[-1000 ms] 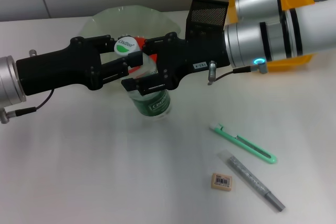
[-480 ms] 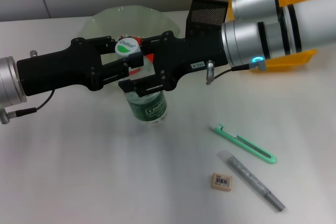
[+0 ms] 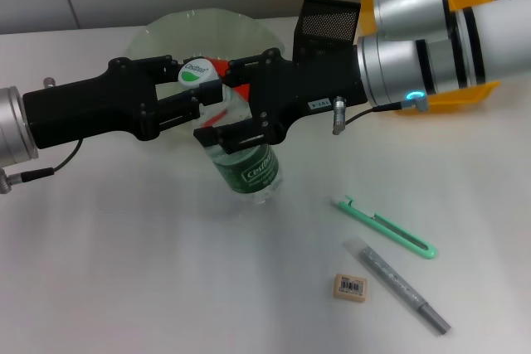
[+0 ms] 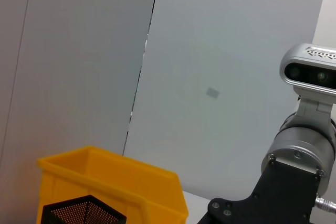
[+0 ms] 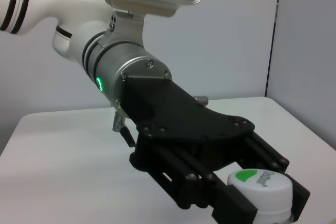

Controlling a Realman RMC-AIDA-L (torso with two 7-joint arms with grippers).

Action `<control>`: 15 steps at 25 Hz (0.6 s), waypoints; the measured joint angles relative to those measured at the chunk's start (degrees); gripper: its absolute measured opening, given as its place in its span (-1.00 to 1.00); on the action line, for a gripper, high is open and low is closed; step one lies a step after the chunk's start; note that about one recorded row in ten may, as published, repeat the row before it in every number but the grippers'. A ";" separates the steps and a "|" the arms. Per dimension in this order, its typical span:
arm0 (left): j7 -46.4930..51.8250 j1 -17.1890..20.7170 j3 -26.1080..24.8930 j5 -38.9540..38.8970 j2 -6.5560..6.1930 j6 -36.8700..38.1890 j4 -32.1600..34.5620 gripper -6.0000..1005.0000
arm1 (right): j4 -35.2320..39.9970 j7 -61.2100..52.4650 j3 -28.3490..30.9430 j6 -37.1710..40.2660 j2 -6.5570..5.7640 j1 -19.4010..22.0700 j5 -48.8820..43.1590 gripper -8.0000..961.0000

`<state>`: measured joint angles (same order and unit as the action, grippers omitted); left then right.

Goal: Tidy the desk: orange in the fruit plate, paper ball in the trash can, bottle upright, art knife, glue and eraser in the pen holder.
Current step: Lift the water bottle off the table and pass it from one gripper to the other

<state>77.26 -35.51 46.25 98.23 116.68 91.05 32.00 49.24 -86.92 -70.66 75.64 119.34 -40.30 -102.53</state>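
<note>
A clear water bottle (image 3: 250,170) with a green label and a white-and-green cap (image 3: 197,72) leans over the table, cap to the upper left and base down to the right. My left gripper (image 3: 199,82) is shut on its cap end. My right gripper (image 3: 241,101) is open around its body. The right wrist view shows the cap (image 5: 260,184) between the left gripper's fingers (image 5: 239,205). A green art knife (image 3: 386,227), a grey glue stick (image 3: 402,286) and an eraser (image 3: 349,286) lie at the front right. The black mesh pen holder (image 3: 329,22) stands behind. No orange or paper ball shows.
A glass fruit plate (image 3: 207,26) sits behind the grippers. A yellow bin (image 3: 465,39) stands at the back right, also in the left wrist view (image 4: 110,182) beside the pen holder (image 4: 84,211). Both arms cross the middle of the table.
The bottle's base has swung to the right and toward the front, so it leans more. The right gripper shifted slightly right with it. The cap end and left gripper stayed put.
</note>
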 joint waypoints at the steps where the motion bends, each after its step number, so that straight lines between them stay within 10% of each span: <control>1: 0.02 0.00 -0.01 0.00 -0.03 -0.01 0.00 -0.10 | 0.23 0.00 0.00 0.05 0.02 0.17 0.00 0.51; 15: 0.09 -0.08 -0.02 0.77 -0.05 -0.27 -0.04 -0.11 | 0.58 -0.91 0.00 0.24 0.01 0.33 0.15 0.51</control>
<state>77.35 -35.59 46.23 98.99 116.63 90.78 31.96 49.82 -87.83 -70.66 75.88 119.35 -39.97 -102.37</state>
